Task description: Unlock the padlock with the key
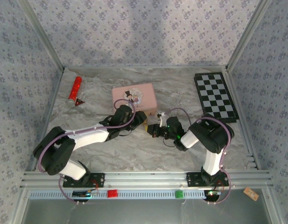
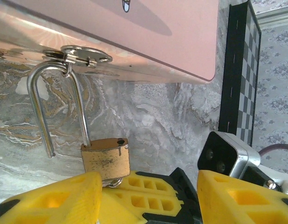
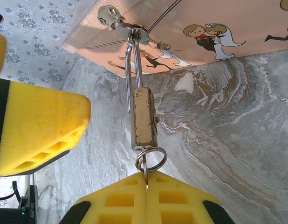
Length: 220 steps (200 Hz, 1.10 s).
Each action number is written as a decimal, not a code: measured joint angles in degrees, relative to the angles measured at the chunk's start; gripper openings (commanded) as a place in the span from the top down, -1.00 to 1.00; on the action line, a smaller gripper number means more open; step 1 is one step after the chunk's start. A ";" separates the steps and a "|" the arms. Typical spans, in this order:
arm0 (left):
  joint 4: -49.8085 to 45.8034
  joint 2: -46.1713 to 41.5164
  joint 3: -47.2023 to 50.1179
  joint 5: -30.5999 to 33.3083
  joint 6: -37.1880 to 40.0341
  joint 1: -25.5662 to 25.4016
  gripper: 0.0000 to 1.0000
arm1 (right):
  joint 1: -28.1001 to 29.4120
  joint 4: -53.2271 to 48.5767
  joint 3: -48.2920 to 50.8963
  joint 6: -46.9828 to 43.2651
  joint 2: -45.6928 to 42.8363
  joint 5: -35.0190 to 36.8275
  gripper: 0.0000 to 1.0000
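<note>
Nearest the top camera, an aluminium rail point(image 1: 144, 179) runs along the table point(image 1: 181, 154) edge at 6 o'clock, with both arm bases bolted to it.

At the far left, around 10 o'clock, a red stick point(image 1: 75, 88) lies right beside a small dark red triangular piece. The left arm reaches from 7 o'clock toward the middle. The left gripper point(image 1: 137, 119) sits just below the pink box point(image 1: 134, 97), which lies a little toward 12 o'clock of centre. In the left wrist view the jaws are spread, with the two yellow pads point(image 2: 51, 200) far apart and closed on nothing.

The padlock point(image 2: 105, 158) is near the middle of the box's front side. Its brass body is just beside the left-hand pad, and from the right wrist view a gap shows between pad and lock. Its grey shackle point(image 2: 39, 107) is threaded through the metal hasp point(image 2: 81, 53) on the front of the box. One leg enters the body, while the other ends free in the air beside it, clear of the empty hole on top of the body.

Just to the right, the right gripper point(image 3: 146, 179) comes in from 4 o'clock. Its jaws are pressed together, pinching the key point(image 3: 146, 181), a thin metal sliver between the pads that leads up into the underside of the padlock. A key ring point(image 3: 163, 162) hangs at the foot of the lock, touching the tips of the pads.

At the far right, around 2 o'clock, a black-and-white checkered board point(image 1: 215, 96) lies flat against the frame.
</note>
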<state>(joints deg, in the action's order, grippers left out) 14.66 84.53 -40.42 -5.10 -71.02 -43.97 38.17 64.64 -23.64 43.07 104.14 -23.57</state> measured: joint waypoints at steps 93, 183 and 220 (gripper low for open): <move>-7.96 -5.92 1.62 5.68 3.65 1.38 -0.18 | 0.35 -2.56 0.57 -1.09 -2.43 1.36 1.00; -18.97 -21.24 7.28 11.17 17.14 12.57 -0.31 | 0.90 -4.94 0.11 3.39 -1.84 3.89 0.90; -20.79 -23.85 7.74 10.47 22.05 16.85 -0.33 | 1.88 -7.06 -0.15 3.76 -1.84 5.20 0.57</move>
<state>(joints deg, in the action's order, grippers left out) -6.13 60.69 -32.69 5.37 -48.97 -27.11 40.05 57.58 -23.79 46.83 102.30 -18.37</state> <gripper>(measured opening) 0.660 0.161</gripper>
